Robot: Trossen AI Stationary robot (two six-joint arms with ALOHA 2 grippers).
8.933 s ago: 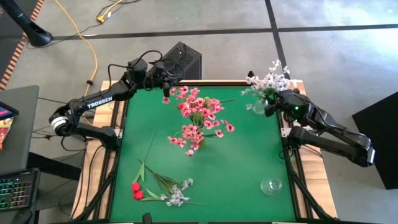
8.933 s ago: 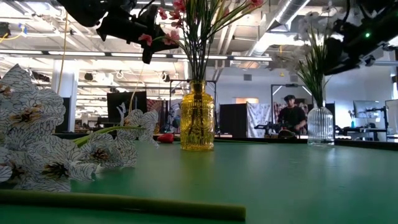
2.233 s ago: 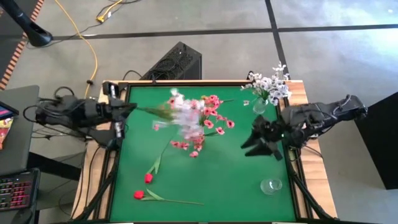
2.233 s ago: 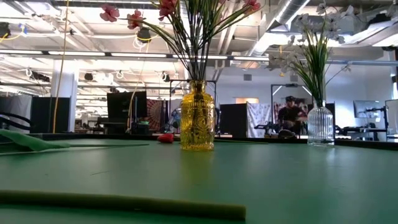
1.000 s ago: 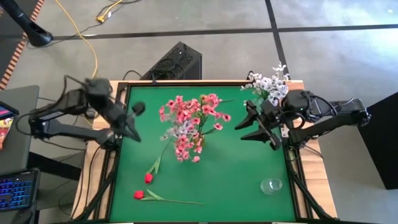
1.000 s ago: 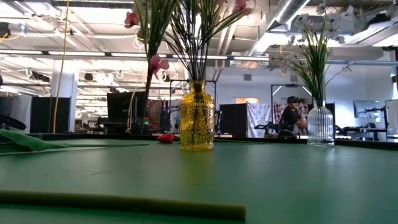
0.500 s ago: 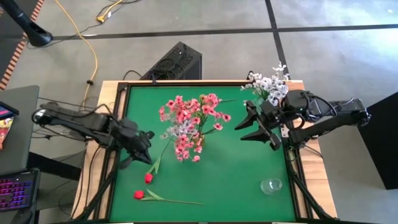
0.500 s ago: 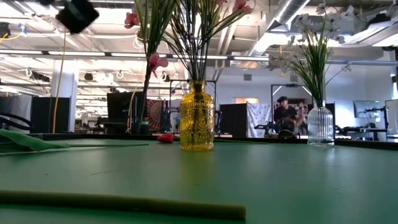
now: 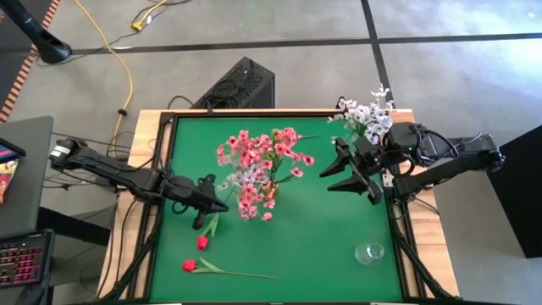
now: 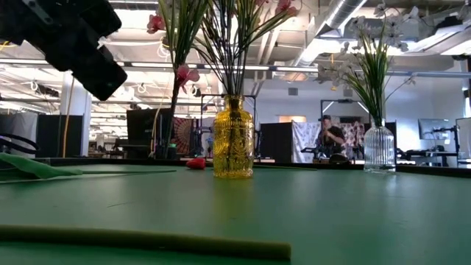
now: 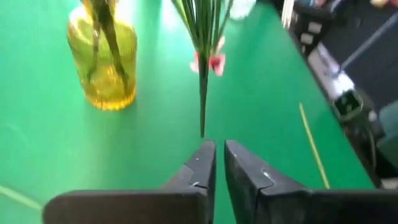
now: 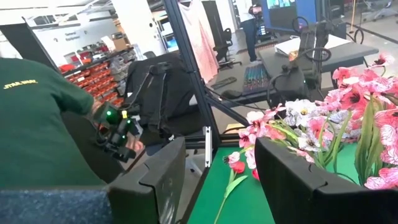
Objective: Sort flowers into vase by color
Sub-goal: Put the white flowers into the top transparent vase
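Pink flowers [image 9: 269, 152] stand in a yellow vase [image 10: 233, 140] at mid-table, with a white-grey cluster [image 9: 246, 175] among them. A bundle of green stems [image 11: 203, 93] hangs outside the vase; its cut end is just ahead of my left gripper [image 11: 219, 149]. That gripper is low at the vase's left [image 9: 222, 205], its fingers shut to a thin slit and holding nothing. White flowers [image 9: 366, 114] fill a clear vase [image 10: 379, 147] at the far right. Two red buds [image 9: 201, 242] [image 9: 188, 265] lie on the mat near the left front. My right gripper [image 9: 330, 180] hangs open near the right edge.
A small glass vessel [image 9: 369, 252] stands at the near right. A long green stem [image 10: 147, 241] lies across the front of the mat. A person in a green shirt [image 12: 43, 124] is beyond the table's near side. A black box [image 9: 241, 83] sits behind the far edge.
My left gripper has come down from high at the far left. It has swung toward the table's near edge, and rolled as it went. It is now low beside the yellow vase. The white-grey flowers have gone from the mat to among the pink ones, and my right arm has risen and turned.
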